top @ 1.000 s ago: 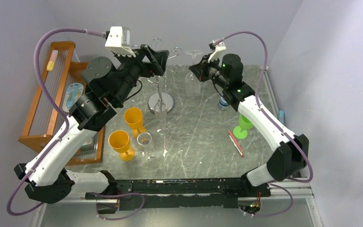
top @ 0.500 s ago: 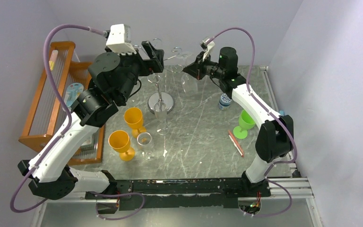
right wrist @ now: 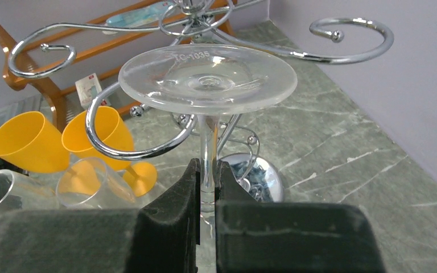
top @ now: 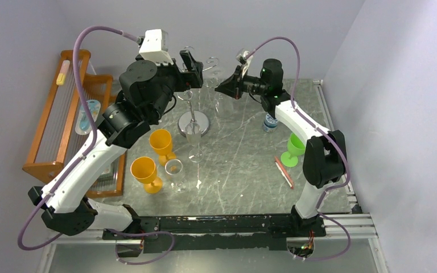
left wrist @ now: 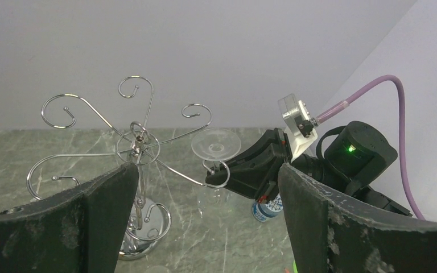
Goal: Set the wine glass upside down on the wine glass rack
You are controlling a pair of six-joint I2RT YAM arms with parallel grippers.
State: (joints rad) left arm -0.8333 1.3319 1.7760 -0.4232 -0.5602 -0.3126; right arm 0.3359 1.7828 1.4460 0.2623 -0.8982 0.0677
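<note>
Right wrist view: the right pincer (right wrist: 207, 190) is closed narrow on the stem of the wine glass (right wrist: 207, 77), which is upside down with its round foot on top. The foot sits level with the curled arms of the wine glass rack (right wrist: 341, 42). One curl bends under the foot, just beside the stem; I cannot tell if they touch. Two yellow cups (right wrist: 23, 142) stand lower down, left of the rack, and a wooden rack (right wrist: 11, 79) lies beyond them.

Left wrist view: the left pincer (left wrist: 206, 170) is spread wide and holds nothing. The rack's top shows between its fingers, with the glass and the right pincer at the rack's right side.

Top view: the left pincer hangs beside the rack's top on the left, the right pincer on the right. A green cup (top: 293, 151) and a small bottle (top: 269, 122) stand right of the rack.
</note>
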